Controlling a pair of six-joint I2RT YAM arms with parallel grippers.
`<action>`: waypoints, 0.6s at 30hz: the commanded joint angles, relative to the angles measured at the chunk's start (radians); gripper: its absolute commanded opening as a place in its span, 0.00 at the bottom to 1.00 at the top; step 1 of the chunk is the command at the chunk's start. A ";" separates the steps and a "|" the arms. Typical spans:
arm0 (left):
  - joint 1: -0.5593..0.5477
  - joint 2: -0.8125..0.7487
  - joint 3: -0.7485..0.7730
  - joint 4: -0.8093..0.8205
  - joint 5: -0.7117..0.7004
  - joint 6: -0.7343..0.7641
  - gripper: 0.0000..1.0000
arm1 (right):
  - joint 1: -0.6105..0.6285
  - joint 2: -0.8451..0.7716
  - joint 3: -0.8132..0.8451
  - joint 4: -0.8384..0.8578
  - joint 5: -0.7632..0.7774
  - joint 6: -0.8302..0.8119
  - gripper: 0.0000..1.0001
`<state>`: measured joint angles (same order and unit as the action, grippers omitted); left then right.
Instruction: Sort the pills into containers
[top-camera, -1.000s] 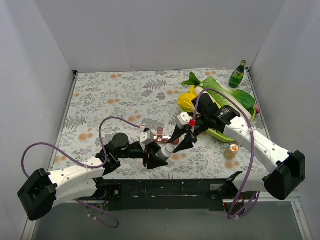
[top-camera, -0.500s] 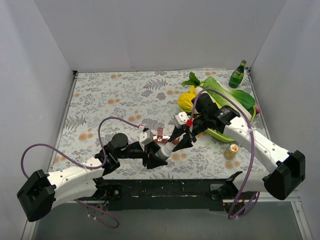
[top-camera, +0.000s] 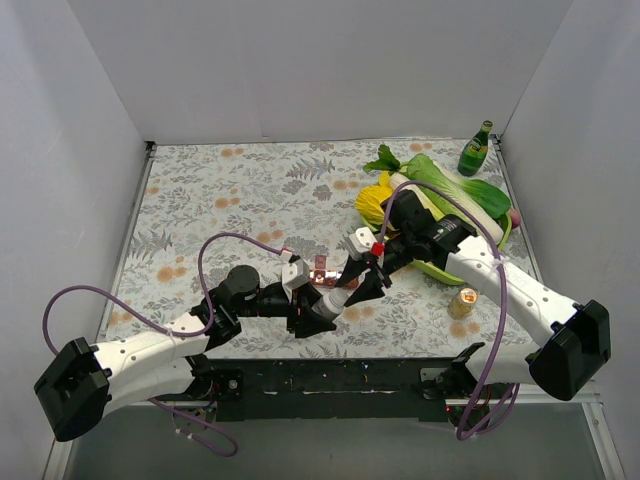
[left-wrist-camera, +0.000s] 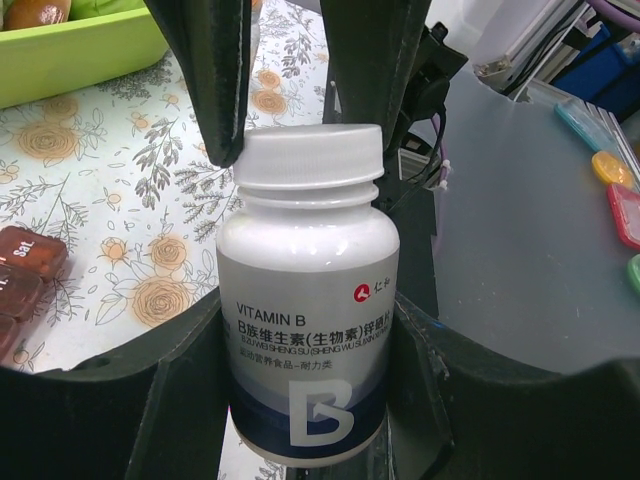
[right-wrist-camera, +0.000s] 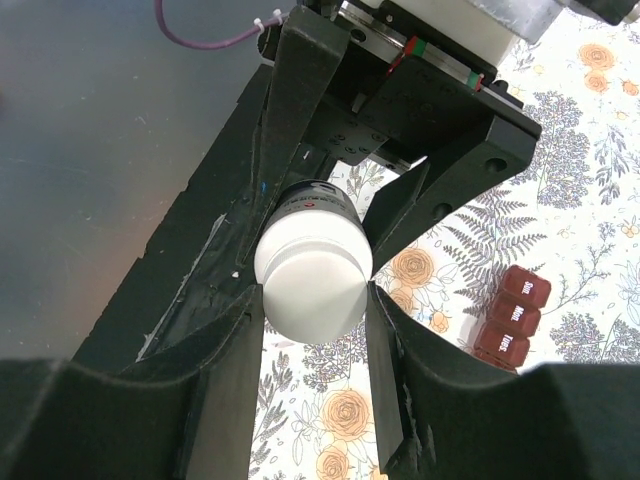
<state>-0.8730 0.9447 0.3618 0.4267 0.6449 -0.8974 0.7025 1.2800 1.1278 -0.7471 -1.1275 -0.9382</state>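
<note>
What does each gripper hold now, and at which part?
The left gripper holds the vitamin B bottle by its labelled body; the right gripper clamps its white cap.

left pincer (top-camera: 328, 302) and right pincer (top-camera: 356, 283) meet at a white bottle (top-camera: 339, 294) beside the containers (top-camera: 321, 270).

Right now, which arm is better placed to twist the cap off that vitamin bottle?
Right. The right gripper straddles the white cap with a finger on each side; the left gripper clamps the vitamin bottle by its body, likely just steadying it.
</note>
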 joint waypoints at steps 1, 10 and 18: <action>0.003 -0.012 0.066 0.078 -0.092 -0.006 0.00 | 0.028 0.002 -0.013 -0.005 -0.037 0.024 0.31; 0.003 -0.020 0.104 0.081 -0.149 0.005 0.00 | 0.043 0.019 -0.092 0.191 0.046 0.286 0.30; 0.003 0.026 0.180 -0.020 -0.413 0.162 0.00 | 0.043 0.073 -0.198 0.463 0.239 0.987 0.24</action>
<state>-0.8753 0.9577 0.3969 0.2390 0.4820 -0.8253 0.7036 1.2938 0.9817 -0.3901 -0.9653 -0.3439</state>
